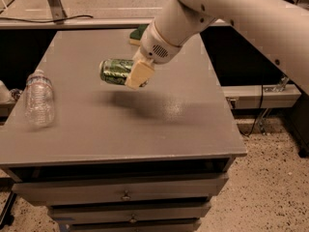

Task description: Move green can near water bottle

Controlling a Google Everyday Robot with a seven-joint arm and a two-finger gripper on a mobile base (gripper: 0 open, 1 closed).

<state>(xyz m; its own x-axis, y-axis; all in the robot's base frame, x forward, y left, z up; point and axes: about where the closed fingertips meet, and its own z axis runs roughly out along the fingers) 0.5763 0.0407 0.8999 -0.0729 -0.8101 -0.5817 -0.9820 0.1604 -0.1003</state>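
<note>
The green can [115, 71], green and white with silver ends, hangs on its side above the middle of the grey table [159, 129]. My gripper [136, 75] is shut on the can's right end and holds it off the surface; its shadow falls on the table below. The water bottle [38, 98], clear and crinkled with a white cap, stands near the table's left edge, well to the left of the can.
A green-and-yellow sponge [137, 34] lies at the table's back edge, partly hidden behind my arm. Drawers [125, 195] run under the tabletop. A cable crosses the floor behind, and a speckled floor lies to the right.
</note>
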